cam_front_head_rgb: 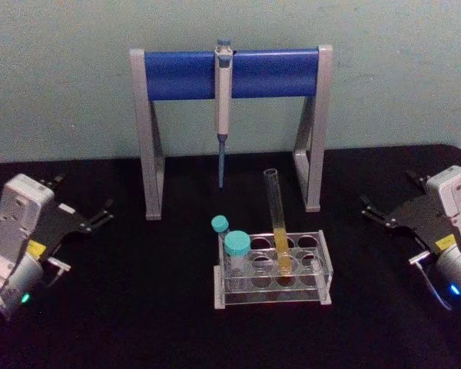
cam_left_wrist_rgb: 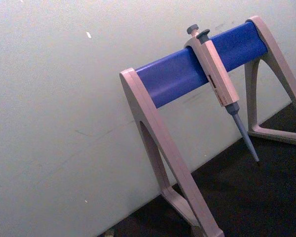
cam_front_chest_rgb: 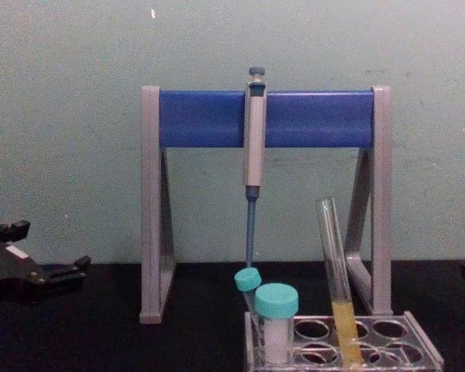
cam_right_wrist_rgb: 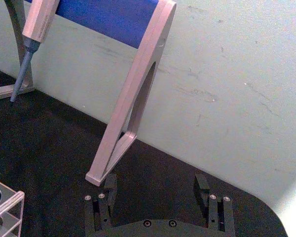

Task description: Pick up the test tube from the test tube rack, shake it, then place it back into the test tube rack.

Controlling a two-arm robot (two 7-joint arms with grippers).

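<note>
Black tabletop (cam_front_head_rgb: 138,307), centre: a long clear glass test tube (cam_front_head_rgb: 276,219), yellow liquid low, leans in the low clear plastic test tube rack (cam_front_head_rgb: 315,292). It looks light, slippery and fragile, so pinch gently mid-glass. Flanking it, the left gripper (cam_front_head_rgb: 84,198) and right gripper (cam_front_head_rgb: 389,194) are spread wide and empty.

Your head camera is looking forward and down from high up, taking in the whole black table (cam_front_head_rgb: 138,323), the rack (cam_front_head_rgb: 324,265) and the pipette stand (cam_front_head_rgb: 177,74) by the wall (cam_front_head_rgb: 61,77). Your chest camera is sitting lower and nearer, facing level across the table, cropping the rack's front. Your left wrist camera is aiming, tilted, at the stand and its pipette (cam_left_wrist_rgb: 217,74). Your right wrist camera is facing the stand past the right gripper (cam_right_wrist_rgb: 155,181), fingers apart, catching 1 rack corner. All 4 views are sharing the stand.
</note>
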